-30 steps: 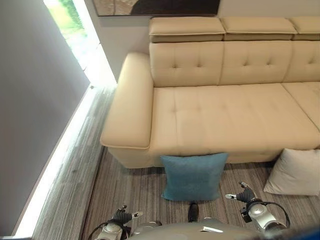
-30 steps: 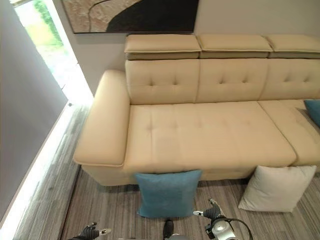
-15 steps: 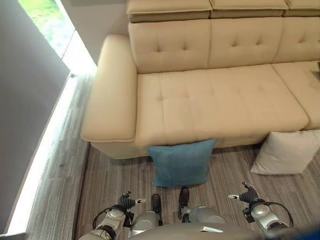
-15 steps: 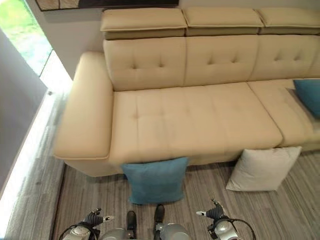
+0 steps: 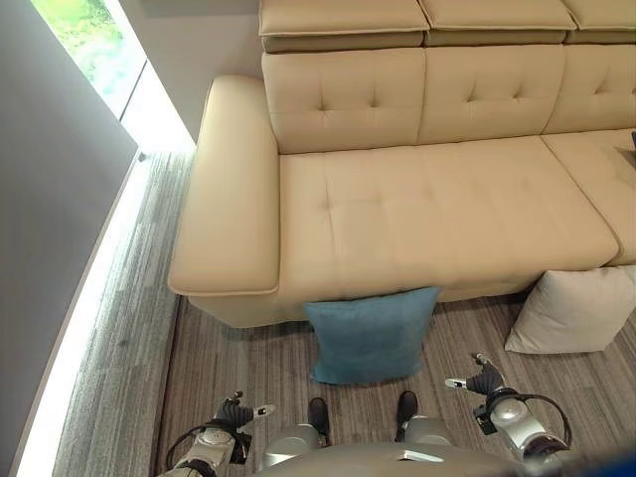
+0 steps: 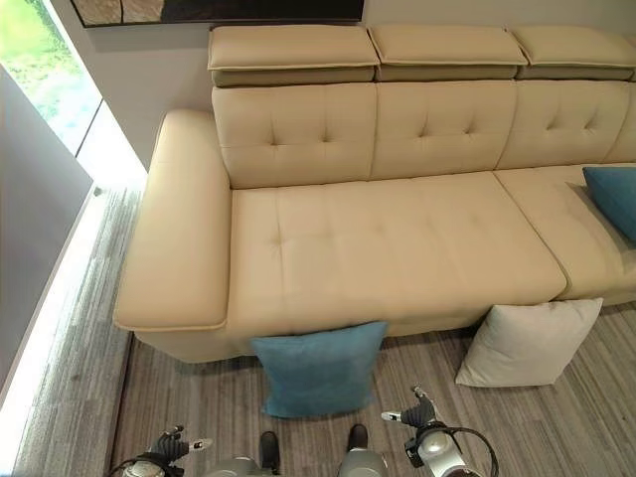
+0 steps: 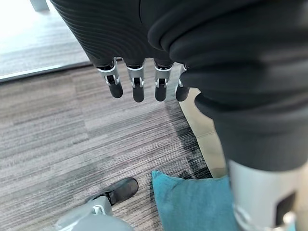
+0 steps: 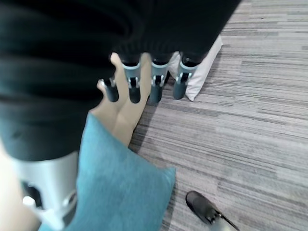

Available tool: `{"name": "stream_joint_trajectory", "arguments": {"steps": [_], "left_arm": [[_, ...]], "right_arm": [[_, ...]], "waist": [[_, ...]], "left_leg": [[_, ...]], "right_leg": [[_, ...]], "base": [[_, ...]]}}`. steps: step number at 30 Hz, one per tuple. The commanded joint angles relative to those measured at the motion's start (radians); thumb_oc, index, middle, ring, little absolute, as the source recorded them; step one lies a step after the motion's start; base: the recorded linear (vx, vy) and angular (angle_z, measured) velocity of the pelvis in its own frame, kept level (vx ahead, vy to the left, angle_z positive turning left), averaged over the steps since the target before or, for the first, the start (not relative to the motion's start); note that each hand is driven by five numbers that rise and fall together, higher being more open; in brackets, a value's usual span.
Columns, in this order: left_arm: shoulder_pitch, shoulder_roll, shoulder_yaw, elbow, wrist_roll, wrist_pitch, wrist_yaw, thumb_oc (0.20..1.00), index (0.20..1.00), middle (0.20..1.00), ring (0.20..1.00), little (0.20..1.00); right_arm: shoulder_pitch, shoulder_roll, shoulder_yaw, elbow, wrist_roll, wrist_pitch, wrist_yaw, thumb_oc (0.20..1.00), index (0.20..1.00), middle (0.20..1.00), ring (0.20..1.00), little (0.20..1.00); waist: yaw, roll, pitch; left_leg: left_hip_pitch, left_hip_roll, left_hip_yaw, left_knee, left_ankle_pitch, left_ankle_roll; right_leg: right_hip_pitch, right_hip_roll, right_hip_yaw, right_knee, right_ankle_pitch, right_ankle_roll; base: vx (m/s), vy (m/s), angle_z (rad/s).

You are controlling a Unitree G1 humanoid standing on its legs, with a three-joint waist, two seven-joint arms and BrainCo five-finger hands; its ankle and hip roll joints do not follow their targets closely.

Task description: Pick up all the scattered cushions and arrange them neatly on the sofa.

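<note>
Right eye view: second blue cushion [image 6: 616,199] edge-cropped.

Premises: a domestic living room. Evidence: a long cream tufted sofa [image 6: 397,229] with headrests stands against a pale wall under a framed picture [image 6: 219,10]. Grey striped carpet [image 5: 248,368] covers the floor. A floor-level window [image 5: 89,45] admits daylight. A blue cushion [image 5: 370,335] and a white cushion [image 5: 576,310] lean against the sofa front.
</note>
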Motion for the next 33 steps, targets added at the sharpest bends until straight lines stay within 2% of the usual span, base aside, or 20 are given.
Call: {"name": "stream_joint_trajectory", "arguments": {"steps": [1, 5, 10, 11, 12, 13, 16, 17, 18, 19, 20, 22, 29, 33], "left_arm": [[-0.038, 0.006, 0.004, -0.006, -0.006, -0.017, 0.018, 1.000, 1.000, 1.000, 1.000, 1.000], [-0.050, 0.001, 0.004, -0.034, -0.025, -0.025, 0.026, 1.000, 1.000, 1.000, 1.000, 1.000], [-0.134, 0.012, 0.010, -0.154, -0.160, -0.067, 0.092, 1.000, 1.000, 1.000, 1.000, 1.000], [-0.135, 0.012, 0.010, -0.153, -0.160, -0.067, 0.092, 1.000, 1.000, 1.000, 1.000, 1.000], [-0.187, 0.017, -0.001, -0.195, -0.209, -0.088, 0.124, 1.000, 1.000, 1.000, 1.000, 1.000], [-0.209, 0.023, -0.008, -0.213, -0.226, -0.100, 0.137, 1.000, 1.000, 1.000, 1.000, 1.000], [-0.270, 0.038, -0.022, -0.266, -0.275, -0.127, 0.168, 1.000, 1.000, 1.000, 1.000, 1.000], [-0.294, 0.044, -0.026, -0.282, -0.287, -0.135, 0.182, 1.000, 1.000, 1.000, 1.000, 1.000], [-0.350, 0.049, -0.028, -0.290, -0.310, -0.148, 0.216, 1.000, 1.000, 1.000, 1.000, 1.000], [-0.351, 0.049, -0.028, -0.289, -0.310, -0.148, 0.216, 1.000, 1.000, 1.000, 1.000, 1.000], [-0.399, 0.045, -0.032, -0.296, -0.326, -0.160, 0.243, 1.000, 1.000, 1.000, 1.000, 1.000], [-0.450, 0.040, -0.038, -0.291, -0.354, -0.173, 0.264, 1.000, 1.000, 1.000, 1.000, 1.000], [-0.609, 0.060, -0.055, -0.316, -0.449, -0.200, 0.267, 1.000, 1.000, 1.000, 1.000, 1.000], [-0.725, 0.114, -0.086, -0.366, -0.464, -0.209, 0.266, 1.000, 1.000, 1.000, 1.000, 1.000]], "right_arm": [[-0.015, -0.038, 0.007, -0.038, 0.012, -0.012, -0.019, 1.000, 1.000, 1.000, 1.000, 1.000], [0.000, -0.050, -0.003, -0.061, 0.021, -0.020, -0.027, 1.000, 1.000, 1.000, 1.000, 1.000], [-0.055, -0.063, -0.025, -0.106, 0.083, -0.038, -0.079, 1.000, 1.000, 1.000, 1.000, 1.000], [-0.055, -0.063, -0.026, -0.106, 0.083, -0.038, -0.079, 1.000, 1.000, 1.000, 1.000, 1.000], [-0.097, -0.071, -0.034, -0.124, 0.120, -0.042, -0.107, 1.000, 1.000, 1.000, 1.000, 1.000], [-0.116, -0.074, -0.037, -0.131, 0.139, -0.048, -0.119, 1.000, 1.000, 1.000, 1.000, 1.000], [-0.190, -0.082, -0.041, -0.156, 0.182, -0.062, -0.160, 1.000, 1.000, 1.000, 1.000, 1.000], [-0.215, -0.086, -0.040, -0.170, 0.192, -0.065, -0.176, 1.000, 1.000, 1.000, 1.000, 1.000], [-0.281, -0.088, -0.051, -0.207, 0.214, -0.084, -0.225, 1.000, 1.000, 1.000, 1.000, 1.000], [-0.282, -0.088, -0.051, -0.206, 0.214, -0.084, -0.225, 1.000, 1.000, 1.000, 1.000, 1.000], [-0.340, -0.085, -0.055, -0.222, 0.230, -0.102, -0.266, 1.000, 1.000, 1.000, 1.000, 1.000], [-0.400, -0.090, -0.063, -0.234, 0.245, -0.120, -0.308, 1.000, 1.000, 1.000, 1.000, 1.000], [-0.586, -0.109, -0.064, -0.254, 0.325, -0.172, -0.353, 1.000, 1.000, 1.000, 1.000, 1.000], [-0.680, -0.147, -0.061, -0.281, 0.335, -0.189, -0.378, 1.000, 1.000, 1.000, 1.000, 1.000]], "waist": [[-0.006, -0.008, 0.009], [-0.015, -0.006, 0.016], [-0.023, -0.006, 0.106], [-0.023, -0.006, 0.103], [-0.025, -0.002, 0.140], [-0.026, 0.001, 0.154], [-0.030, 0.013, 0.163], [-0.030, 0.020, 0.168], [-0.035, 0.032, 0.173], [-0.035, 0.032, 0.170], [-0.040, 0.039, 0.178], [-0.044, 0.047, 0.179], [-0.062, 0.068, 0.164], [-0.075, 0.080, 0.162]], "left_leg": [[-0.049, -0.030, -0.036, 0.107, -0.104, -0.019], [-0.053, -0.023, -0.042, 0.100, -0.096, -0.030], [-0.210, -0.003, -0.066, 0.171, -0.079, -0.044], [-0.216, -0.002, -0.067, 0.174, -0.080, -0.044], [-0.317, 0.005, -0.074, 0.233, -0.080, -0.048], [-0.364, 0.005, -0.077, 0.253, -0.072, -0.049], [-0.510, 0.006, -0.076, 0.320, -0.069, -0.045], [-0.548, 0.015, -0.081, 0.349, -0.097, -0.052], [-0.678, 0.025, -0.082, 0.403, -0.095, -0.052], [-0.683, 0.025, -0.082, 0.406, -0.096, -0.052], [-0.781, 0.033, -0.081, 0.452, -0.096, -0.053], [-0.886, 0.040, -0.085, 0.495, -0.094, -0.051], [-1.143, 0.050, -0.096, 0.554, -0.089, -0.047], [-1.293, 0.050, -0.101, 0.588, -0.087, -0.049]], "right_leg": [[-0.048, 0.009, 0.029, 0.138, -0.088, 0.021], [-0.037, 0.018, 0.014, 0.118, -0.094, 0.011], [-0.176, 0.015, -0.006, 0.172, -0.097, -0.011], [-0.180, 0.015, -0.007, 0.174, -0.098, -0.012], [-0.282, 0.006, -0.008, 0.231, -0.098, -0.024], [-0.328, 0.004, -0.010, 0.250, -0.094, -0.029], [-0.474, -0.001, -0.009, 0.317, -0.102, -0.041], [-0.519, -0.002, -0.002, 0.356, -0.133, -0.038], [-0.654, -0.010, 0.009, 0.421, -0.143, -0.044], [-0.660, -0.011, 0.009, 0.424, -0.144, -0.044], [-0.755, -0.021, 0.019, 0.472, -0.147, -0.048], [-0.864, -0.027, 0.032, 0.523, -0.151, -0.050], [-1.136, -0.029, 0.068, 0.617, -0.159, -0.052], [-1.288, -0.030, 0.086, 0.660, -0.158, -0.047]], "base": [[0.02, -0.124, -0.07], [0.00, -0.091, 0.06], [-0.20, -0.082, 0.21], [-0.30, -0.063, 0.26], [-0.28, -0.055, 0.17], [-0.34, -0.060, 0.09], [-0.16, -0.019, 0.10], [-0.21, 0.003, 0.07], [-0.14, 0.009, -0.03], [-0.24, 0.034, 0.00], [-0.15, 0.014, 0.00], [-0.14, 0.018, 0.01], [-0.04, -0.004, -0.04], [-0.02, -0.049, 0.03]]}}
